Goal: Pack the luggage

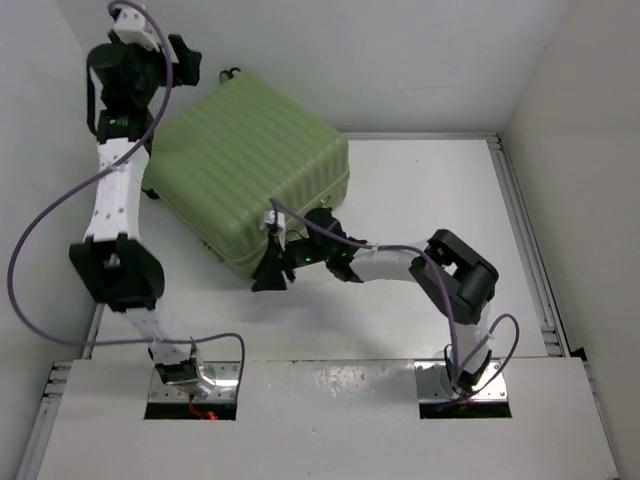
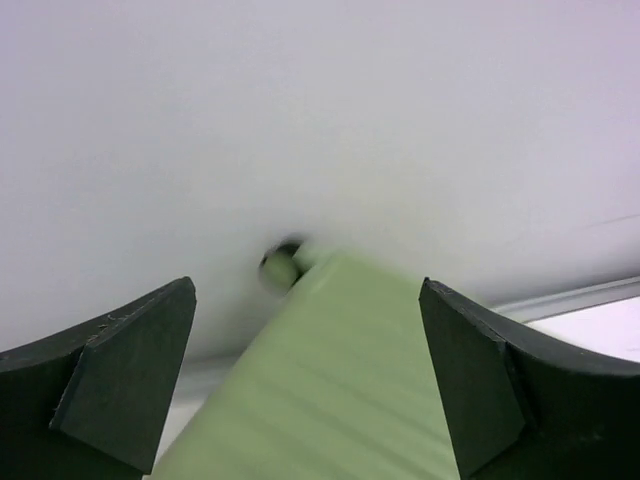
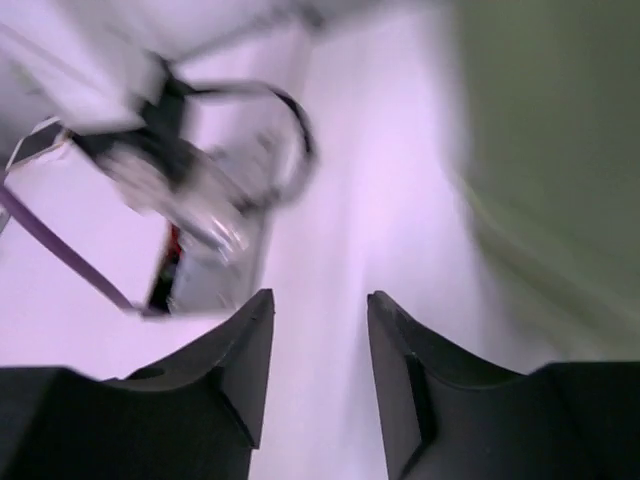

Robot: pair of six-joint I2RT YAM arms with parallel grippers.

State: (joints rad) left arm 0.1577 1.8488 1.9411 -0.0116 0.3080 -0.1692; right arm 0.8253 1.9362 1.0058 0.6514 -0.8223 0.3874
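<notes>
left gripper [image 2: 305,330] is seen with jaws spread wide and nothing gripped. the luggage [image 1: 250,165] is framed between and below them, and whether it's being touched can't be told. one small dark wheel [image 2: 280,262] is visible at the far end of the shell in that wrist view, right up by the white back wall [image 2: 320,100].

right gripper [image 3: 318,310] is held with only a narrow gap between the jaws, nothing in it. from the top view it's pointed nearly sideways above the table [image 1: 420,190] just beside the near corner of the luggage. contact can't be confirmed, since the right wrist view is badly blurred.

the luggage is closed and laid flat on its broad side at the far left of the table, turned diagonal to the table edges. wheels are faced toward the far-left side. it looks nearly square from above, so the long axis can't really be called.
</notes>
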